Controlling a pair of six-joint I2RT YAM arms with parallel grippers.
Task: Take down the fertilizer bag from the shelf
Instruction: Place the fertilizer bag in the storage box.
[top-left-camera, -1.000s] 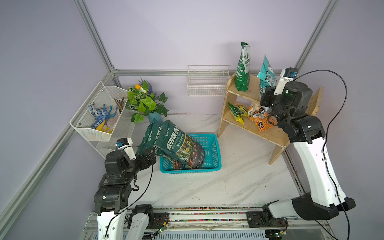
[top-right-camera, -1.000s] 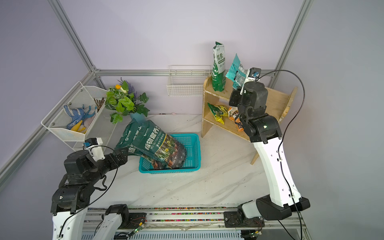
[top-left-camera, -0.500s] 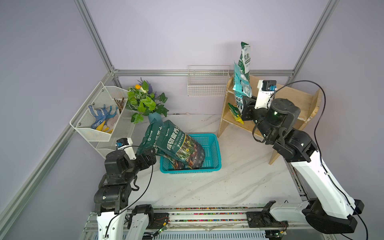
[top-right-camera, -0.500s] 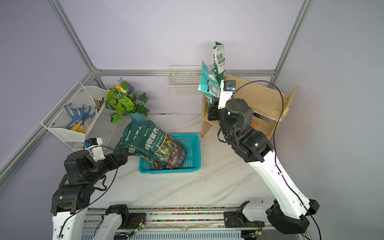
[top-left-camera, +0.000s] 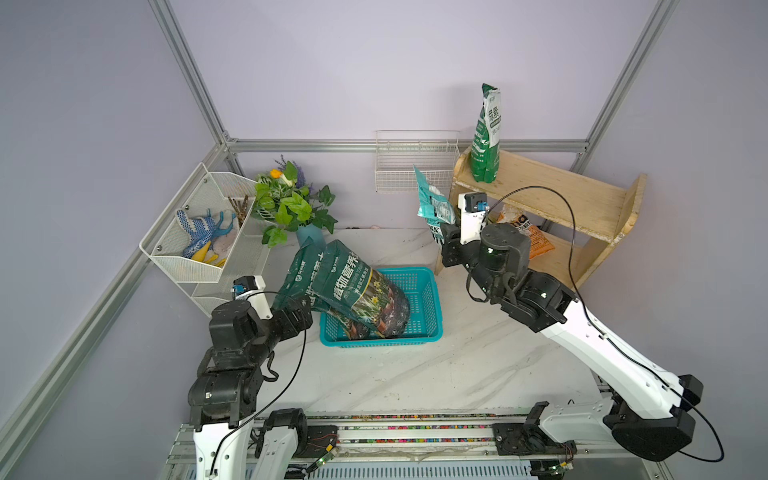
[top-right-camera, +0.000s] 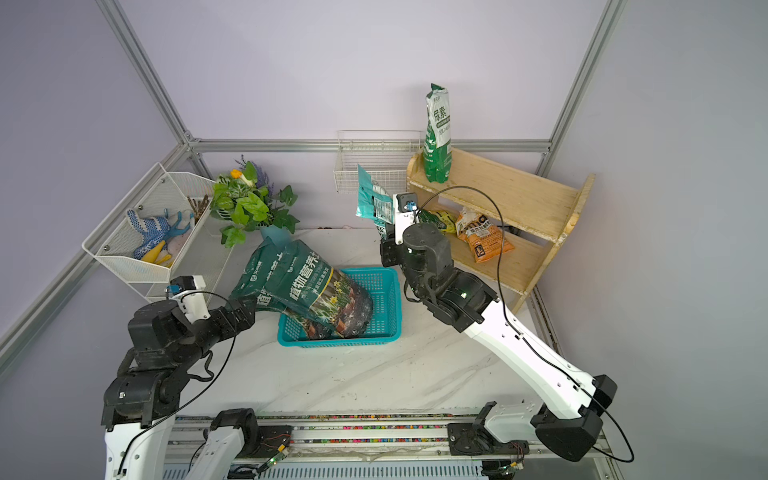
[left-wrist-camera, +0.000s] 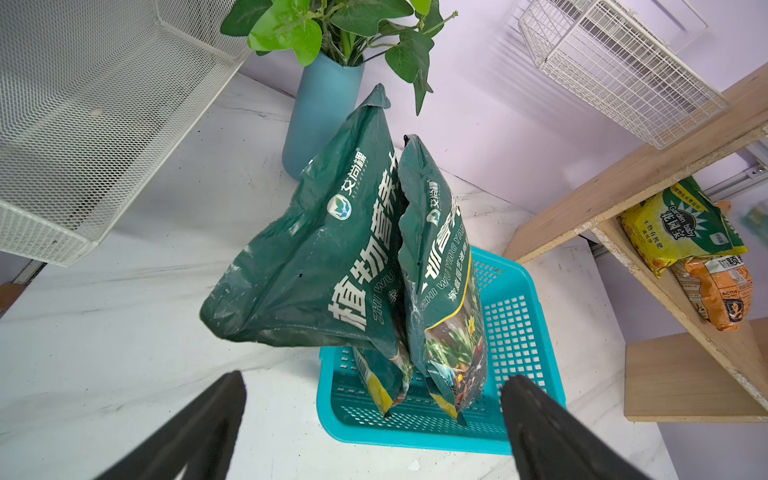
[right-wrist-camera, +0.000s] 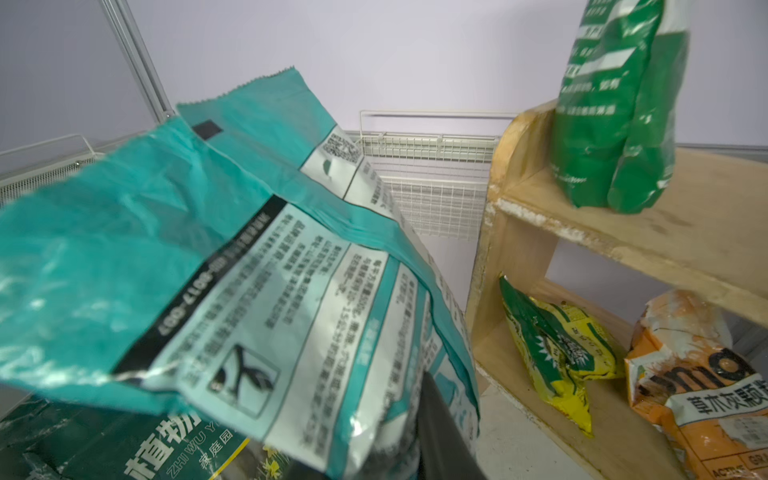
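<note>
My right pincer (top-left-camera: 445, 245) is nearly closed and grips one teal bag (top-left-camera: 432, 203) by its lower end. The bag stands up above the pincer, tilted, in the air and clear of the shelf (top-left-camera: 552, 195), whose near side panel is just beside it. My left pincer (left-wrist-camera: 374, 380) is wide open with nothing in it. Just in front of it are two dark bags (left-wrist-camera: 324, 249), leaning side by side with their lower ends in the one teal basket (left-wrist-camera: 519, 332). I count six bags in all. Three are on the shelf beyond my right pincer: one green bag (top-left-camera: 486, 141) upright on the top tier, and one yellow bag (top-right-camera: 440, 220) and one orange bag (top-right-camera: 482, 239) lying on the lower tier. One wire basket (top-left-camera: 415, 166) hangs on the wall behind the teal bag. Beside my left pincer one mesh rack (top-left-camera: 195, 257) holds gloves (top-left-camera: 195, 228) that I cannot count. One plant (top-left-camera: 291, 203) in a blue vase (left-wrist-camera: 320, 120) stands beyond the dark bags.
</note>
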